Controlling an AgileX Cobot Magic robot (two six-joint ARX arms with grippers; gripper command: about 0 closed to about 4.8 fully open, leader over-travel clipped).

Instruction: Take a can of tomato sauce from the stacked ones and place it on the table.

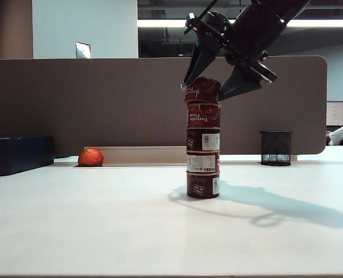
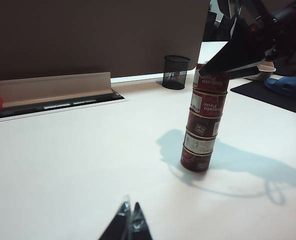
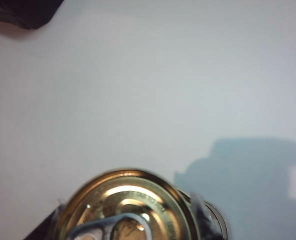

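Atop the stacked ones (image 1: 203,149), a four-high column of dark red tins with gold rims standing on the table (image 1: 102,226), sits the can of tomato sauce (image 1: 202,90), slightly tilted relative to the tin below. Right gripper (image 1: 212,88) comes down from the upper right and straddles this top can, one dark finger at each side; jaws sit about can-width apart, and whether the pads actually press the label cannot be told. Right wrist view looks straight down on the can's gold pull-tab lid (image 3: 125,207), with white tabletop beyond. Left gripper (image 2: 130,226) is over the table, well apart from the column, its two finger tips together with no gap and nothing between them. Third and fourth tins down show white barcode panels. Behind the stack runs a brown partition panel (image 1: 102,104); near its foot lie an orange-red round object (image 1: 91,157) and a black mesh cup (image 1: 276,148).
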